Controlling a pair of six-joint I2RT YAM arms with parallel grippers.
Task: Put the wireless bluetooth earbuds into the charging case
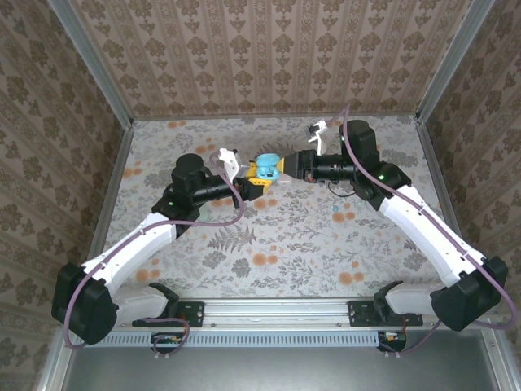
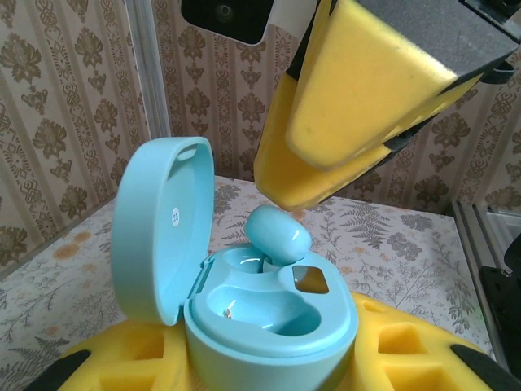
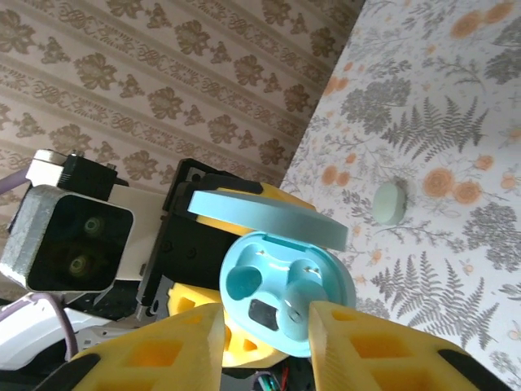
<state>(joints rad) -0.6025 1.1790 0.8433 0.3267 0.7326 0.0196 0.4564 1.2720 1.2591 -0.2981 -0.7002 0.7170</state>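
Note:
The light teal charging case [image 2: 273,326] is clamped between the yellow fingers [image 2: 415,350] of my left gripper [image 1: 248,181], its lid [image 2: 159,228] hinged open to the back. One teal earbud [image 2: 277,232] leans tilted in the far well; the near well is empty. My right gripper [image 3: 264,326] hovers just over the case [image 3: 285,281] with its jaws apart, and the earbud [image 3: 295,305] lies against the tip of its right finger [image 3: 383,350], untouched by the other. A second, paler earbud [image 3: 393,201] lies on the table, to the right of the case.
The floral tabletop [image 1: 277,244] is walled in by patterned panels with metal posts [image 1: 98,65] at the corners. Both arms meet at mid-table, towards the back. A metal rail [image 1: 277,314] runs along the near edge.

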